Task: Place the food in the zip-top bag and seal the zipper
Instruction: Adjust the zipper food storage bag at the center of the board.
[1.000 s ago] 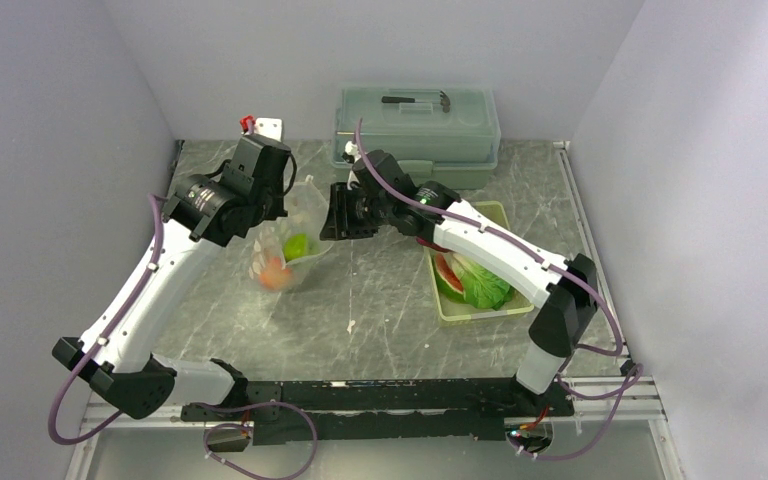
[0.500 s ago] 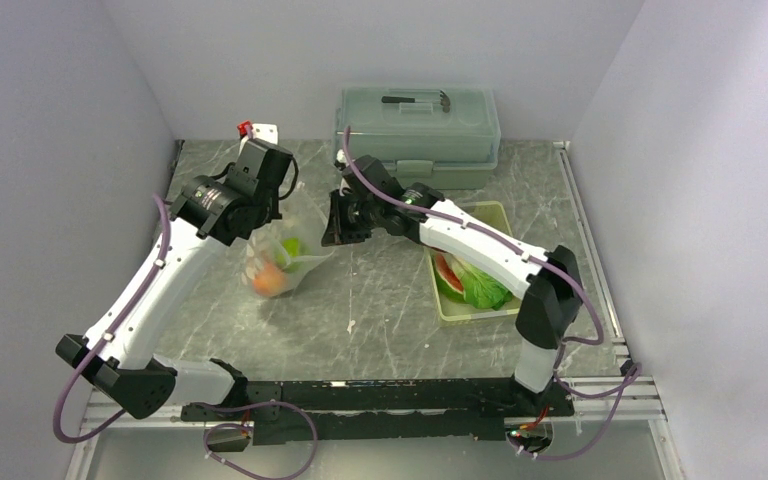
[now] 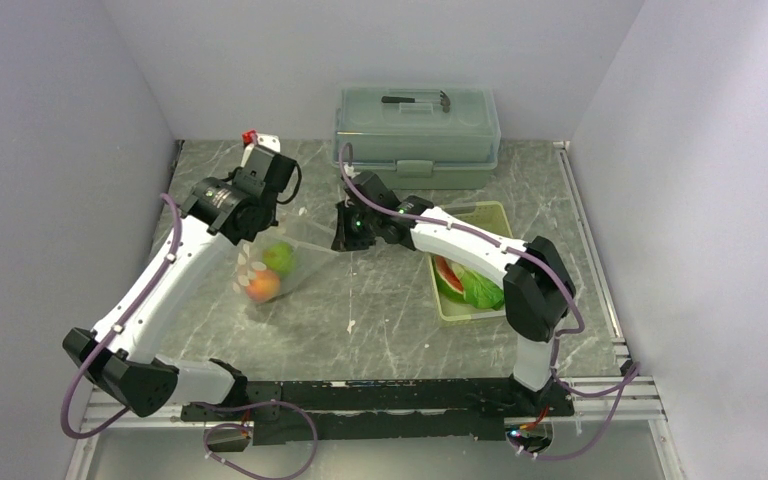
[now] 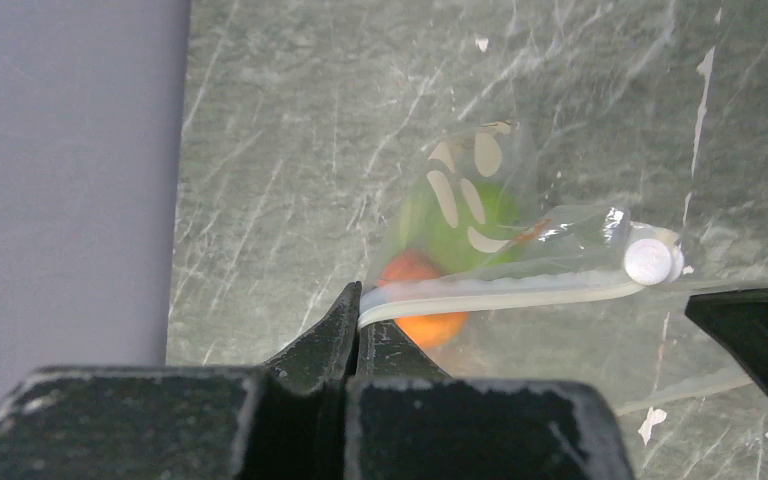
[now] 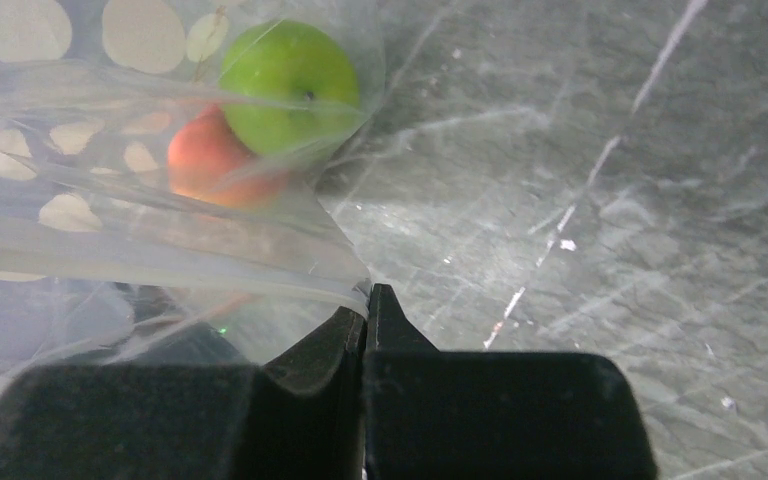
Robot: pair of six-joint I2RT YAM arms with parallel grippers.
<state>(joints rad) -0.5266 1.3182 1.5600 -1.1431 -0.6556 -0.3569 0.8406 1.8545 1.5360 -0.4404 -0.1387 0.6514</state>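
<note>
The zip-top bag, clear with white dots, hangs stretched between my two grippers above the table. A green fruit and an orange-red fruit lie inside it. My left gripper is shut on the left end of the zipper, which carries a white slider near its other end. My right gripper is shut on the bag's right corner, with the green fruit and the orange-red fruit beyond it. Lettuce and a watermelon slice lie in the tray.
The pale yellow-green tray sits right of centre, under my right arm. A lidded grey-green box stands against the back wall. A small red and white part of my left arm is at the back left. Grey walls close in both sides.
My right gripper has shut on the bag's right corner and dropped lower. The left gripper has drifted left, and the bag now stretches between them with the fruit shifted left.
</note>
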